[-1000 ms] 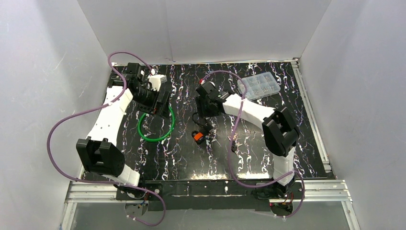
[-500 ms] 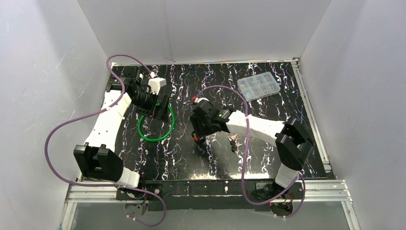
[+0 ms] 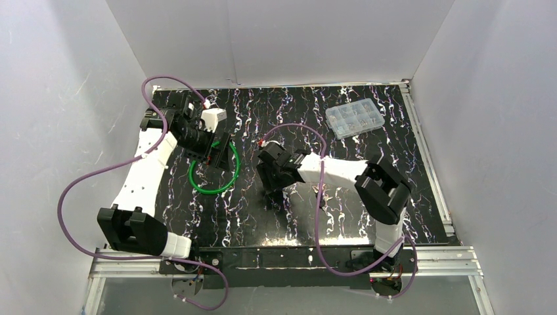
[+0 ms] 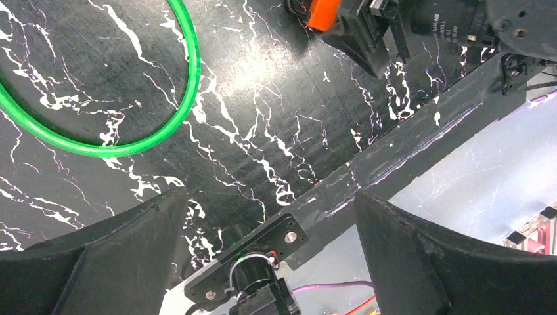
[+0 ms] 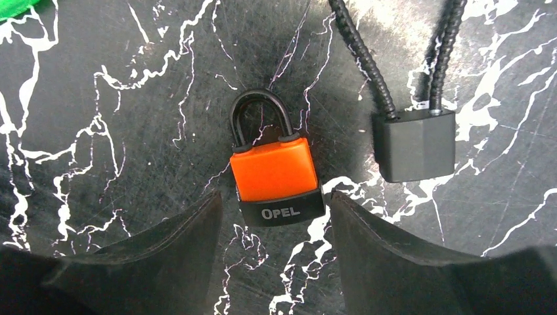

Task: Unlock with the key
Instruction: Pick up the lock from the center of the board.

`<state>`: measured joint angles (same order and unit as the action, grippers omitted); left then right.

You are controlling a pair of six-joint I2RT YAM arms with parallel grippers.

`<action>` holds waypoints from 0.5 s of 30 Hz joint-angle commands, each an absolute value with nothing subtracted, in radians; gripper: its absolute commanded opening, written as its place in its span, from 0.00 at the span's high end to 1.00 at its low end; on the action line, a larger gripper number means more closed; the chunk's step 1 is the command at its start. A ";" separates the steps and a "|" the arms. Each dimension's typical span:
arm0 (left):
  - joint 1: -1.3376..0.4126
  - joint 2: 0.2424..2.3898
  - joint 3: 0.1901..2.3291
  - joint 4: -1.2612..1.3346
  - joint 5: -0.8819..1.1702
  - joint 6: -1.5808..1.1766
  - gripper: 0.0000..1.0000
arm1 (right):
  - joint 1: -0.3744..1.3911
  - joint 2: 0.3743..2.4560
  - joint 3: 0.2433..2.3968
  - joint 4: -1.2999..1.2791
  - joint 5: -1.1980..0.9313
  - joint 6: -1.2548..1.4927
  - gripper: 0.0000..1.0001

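Observation:
An orange padlock [image 5: 274,174] with a black shackle and a black base marked OPEL lies flat on the table. My right gripper [image 5: 274,198] is open just above it, one finger on each side of the lock's base, touching nothing. In the top view the right gripper [image 3: 270,182] covers the padlock. My left gripper [image 4: 269,193] is open and empty above the table by the green ring; it also shows in the top view [image 3: 220,154]. The padlock's orange corner shows in the left wrist view [image 4: 323,12]. Small dark keys are in view on the table, right of the right gripper.
A black cable lock [image 5: 414,144] with two braided cable ends lies right of the padlock. A green ring [image 3: 211,191] lies on the black marbled table under the left arm. A clear organiser box [image 3: 355,119] sits at the back right. White walls enclose the table.
My right arm has swung toward the near left and come down over the padlock, which it now covers in the top view. My left gripper has shifted slightly over the green ring.

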<state>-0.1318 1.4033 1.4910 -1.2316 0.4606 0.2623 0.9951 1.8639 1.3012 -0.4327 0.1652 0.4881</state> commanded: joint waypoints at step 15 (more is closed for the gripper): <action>-0.124 1.370 1.504 -1.274 0.512 0.292 0.02 | 0.990 1.929 1.280 -0.336 0.163 0.478 0.38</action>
